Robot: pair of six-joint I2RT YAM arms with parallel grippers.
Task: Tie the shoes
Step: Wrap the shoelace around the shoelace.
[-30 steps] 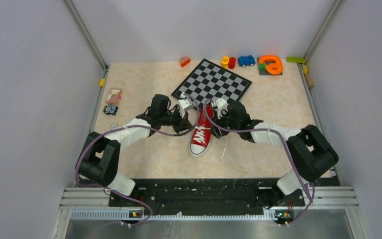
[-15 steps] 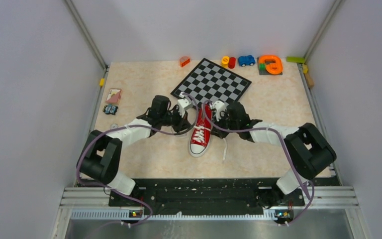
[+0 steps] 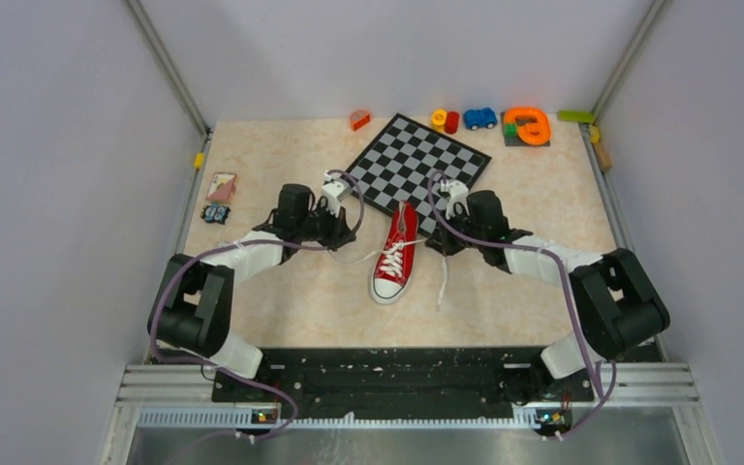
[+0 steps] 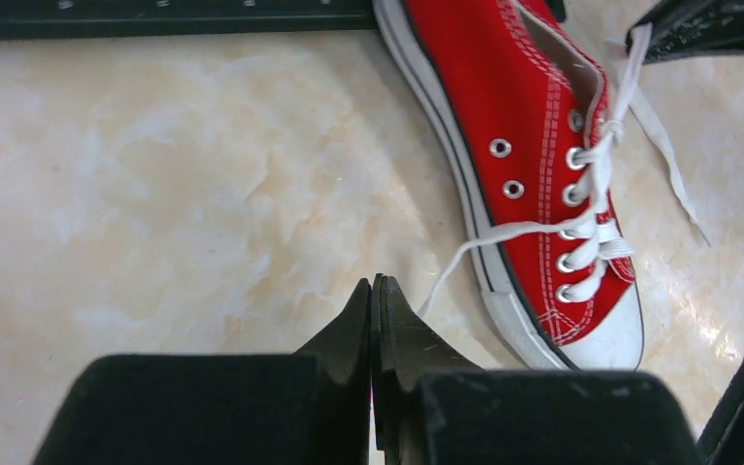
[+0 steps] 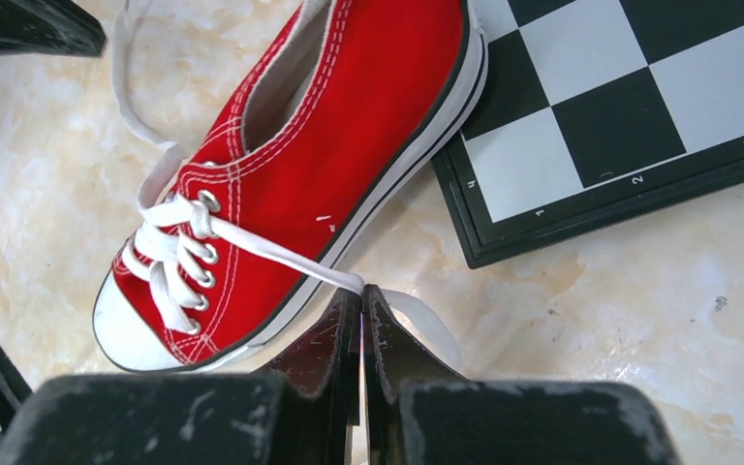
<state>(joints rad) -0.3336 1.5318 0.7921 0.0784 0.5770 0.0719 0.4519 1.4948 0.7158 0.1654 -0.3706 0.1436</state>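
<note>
Fingers first: the left fingers (image 4: 349, 329) are pressed together with no gap. The white left strand (image 4: 504, 231) curves slack from the lacing and passes behind them, so we judge it not pinched there, though the contact itself is hidden. The right fingers (image 5: 334, 339) are likewise pressed together. They plainly pinch the right strand (image 5: 281, 258) at their tips, and its loose tail curls past them on the worktop (image 3: 281, 300).

We read the step as drawing both strands outward to snug the first knot. To do it well, we would pull both sides evenly, low and opposite each other, so the sneaker (image 3: 392, 263) neither slides nor twists. We would also want both pinches firm, since flat lace probably slips easily.

Between the two arms lies the sneaker, toe pointing towards the arm bases, heel end over the near edge of a chessboard (image 3: 412, 160). It is red canvas with white stitching, silver eyelets, a white rubber toe cap and a white sole edge. Its laces (image 4: 591, 242) are threaded through, but no bow shows.
</note>
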